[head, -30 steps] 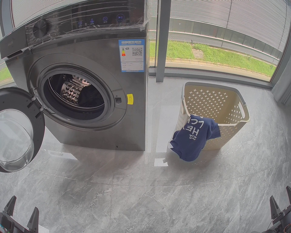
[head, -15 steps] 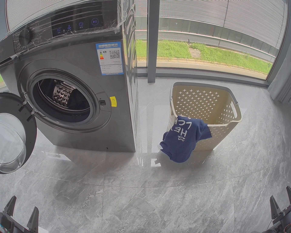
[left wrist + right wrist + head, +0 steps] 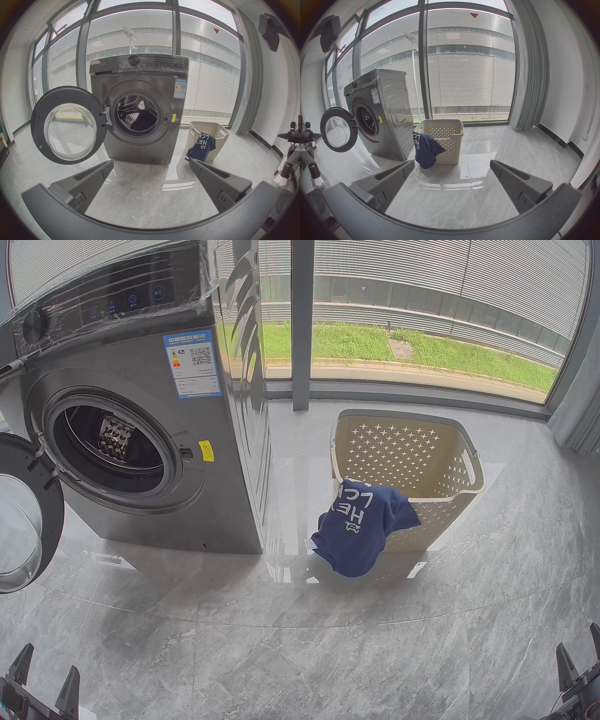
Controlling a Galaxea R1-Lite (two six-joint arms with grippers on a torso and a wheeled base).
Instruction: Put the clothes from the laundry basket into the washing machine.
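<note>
Navy shirt (image 3: 359, 527) over basket (image 3: 400, 449) rim; drum (image 3: 125, 452) contents unclear; left gripper (image 3: 150, 162), right gripper (image 3: 451, 162) spread.

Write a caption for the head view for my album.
Navy shirt draped over the laundry basket rim, beside the washing machine with its door swung open.

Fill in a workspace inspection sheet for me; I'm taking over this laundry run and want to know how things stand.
Surface: glossy grey marbled floor, with reflections on it.
Job's things: washing machine with its door swung wide open; cream laundry basket beside it on the floor; navy shirt draped over the basket's near rim, mostly hanging outside.
Clutter: nothing seen.
Grippers: left gripper and right gripper both open and empty, well short of the basket.
Cables: nothing seen.
Surroundings: tall window behind, curtain at the robot's right.
</note>
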